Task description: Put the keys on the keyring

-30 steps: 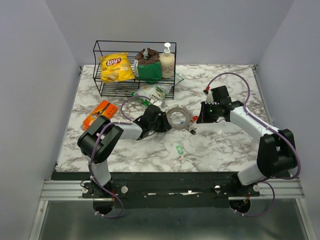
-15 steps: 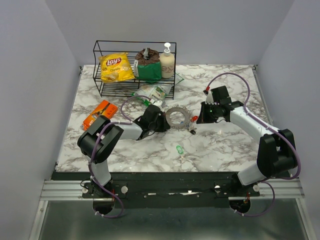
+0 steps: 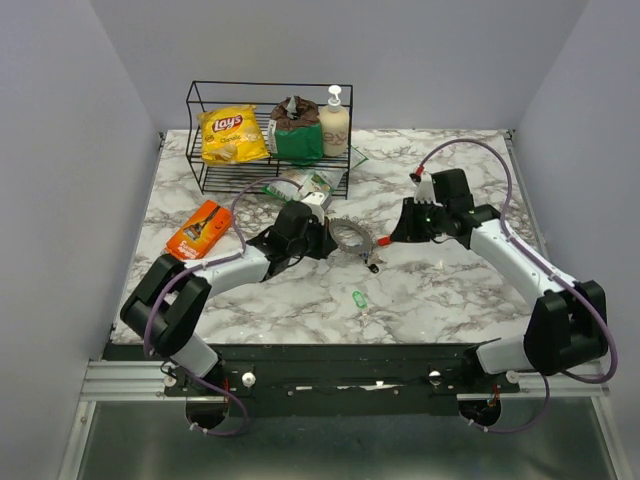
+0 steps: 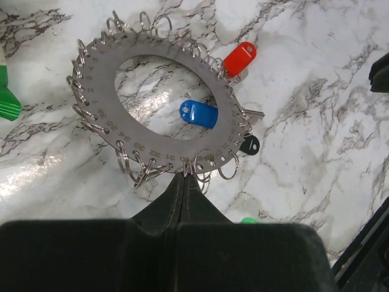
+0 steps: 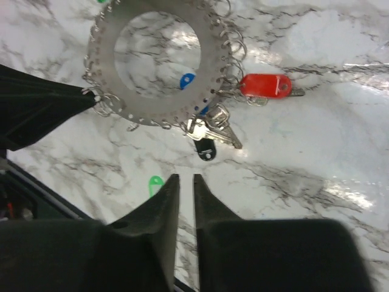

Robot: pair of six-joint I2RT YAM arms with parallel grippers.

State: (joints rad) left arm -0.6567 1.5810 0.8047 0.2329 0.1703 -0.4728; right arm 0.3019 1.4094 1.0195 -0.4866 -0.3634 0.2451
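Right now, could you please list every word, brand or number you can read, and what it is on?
"Lay's": on the yellow chip bag.
Engraved numbers round the keyring: 31 to 35 can be read, the rest are too small to read reliably.
Print on the orange packet and the soap bottle: too blurred to read.

Bright overhead light — faint shadows, white glare on the marble table [image 5: 340,198], right-wrist view slightly soft.

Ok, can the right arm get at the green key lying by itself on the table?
Probably yes. The green key lies alone on the bare table, clear of the keyring, and nothing stands between it and the right end effector.
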